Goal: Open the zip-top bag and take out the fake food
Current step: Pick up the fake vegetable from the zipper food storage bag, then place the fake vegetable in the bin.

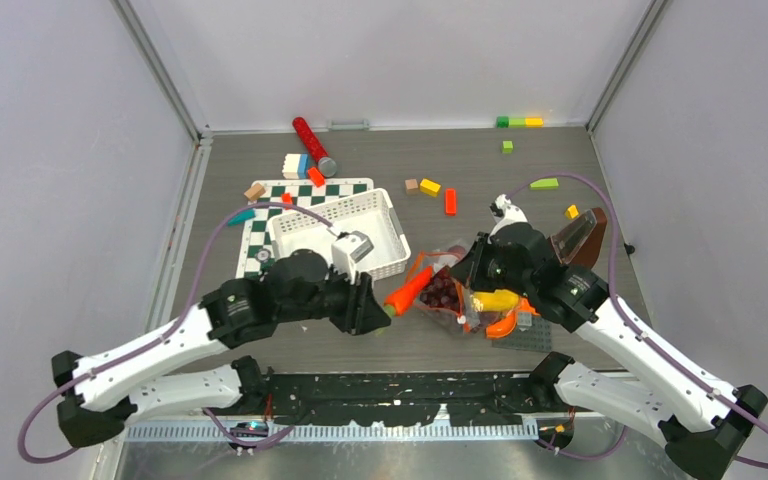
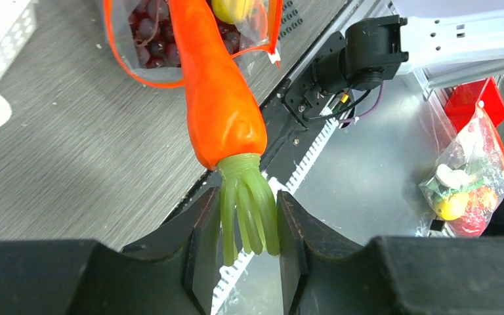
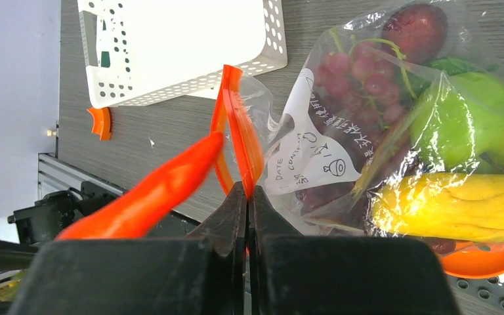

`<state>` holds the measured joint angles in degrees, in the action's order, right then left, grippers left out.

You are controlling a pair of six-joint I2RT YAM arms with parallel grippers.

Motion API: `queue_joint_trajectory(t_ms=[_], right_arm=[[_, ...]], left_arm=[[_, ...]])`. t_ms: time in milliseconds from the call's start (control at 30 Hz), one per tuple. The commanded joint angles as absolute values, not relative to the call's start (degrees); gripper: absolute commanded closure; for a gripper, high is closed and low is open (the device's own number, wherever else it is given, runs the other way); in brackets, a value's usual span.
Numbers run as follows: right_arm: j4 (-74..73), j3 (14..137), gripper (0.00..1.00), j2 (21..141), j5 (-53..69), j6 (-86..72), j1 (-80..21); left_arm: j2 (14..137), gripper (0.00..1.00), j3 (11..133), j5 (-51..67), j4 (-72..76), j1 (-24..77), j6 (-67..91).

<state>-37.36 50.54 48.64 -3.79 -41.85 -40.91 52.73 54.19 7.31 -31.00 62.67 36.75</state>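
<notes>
The clear zip-top bag (image 1: 452, 288) lies at the table's middle, its orange zip strip (image 3: 239, 125) open. My right gripper (image 3: 249, 197) is shut on that strip and shows in the top view (image 1: 478, 278) over the bag. Inside the bag are dark purple grapes (image 3: 361, 65), a green apple (image 3: 472, 125) and a yellow oblong piece (image 3: 453, 207). My left gripper (image 2: 244, 243) is shut on the green leafy top of the orange carrot (image 2: 220, 98). The carrot's tip is still in the bag's mouth (image 2: 151, 39). In the top view the carrot (image 1: 408, 290) lies between the left gripper (image 1: 380, 310) and the bag.
A white slotted basket (image 1: 340, 235) stands on a checkered mat (image 1: 260, 225) behind the left gripper. Coloured blocks (image 1: 429, 187) and a red cylinder (image 1: 312, 145) lie at the back. A grey baseplate (image 1: 535, 335) and an orange curved piece (image 1: 505, 325) lie under the bag's right side.
</notes>
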Motion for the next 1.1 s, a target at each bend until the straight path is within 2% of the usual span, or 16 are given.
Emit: queue_joint_trajectory(t_ms=[0, 233, 400, 467, 700, 1067], right_arm=[[-35.7, 50.2, 1.00, 48.6, -5.1, -40.7, -40.8], [-34.9, 49.3, 1.00, 48.7, -4.8, -41.3, -40.8], [-34.8, 48.6, 1.00, 48.5, -4.5, -41.9, -40.8], [-35.1, 48.7, 1.00, 48.4, -4.7, -42.0, -40.8], [-36.4, 48.7, 1.00, 46.9, -5.4, -42.4, -40.8], [-37.2, 48.2, 1.00, 46.0, -5.4, -43.4, -40.8]], left_arm=[[45.2, 0.95, 54.5, 3.2, -38.1, 62.7, 34.9], [37.2, 1.00, 53.7, -10.6, -42.5, 62.3, 35.2], [41.8, 1.00, 54.2, -19.4, -40.0, 60.1, 37.8], [45.1, 0.96, 54.3, -21.1, -37.3, 58.0, 39.0], [57.2, 1.00, 54.1, -12.0, -25.9, 43.8, 45.3], [75.0, 1.00, 59.8, -10.7, -18.1, 41.4, 50.5]])
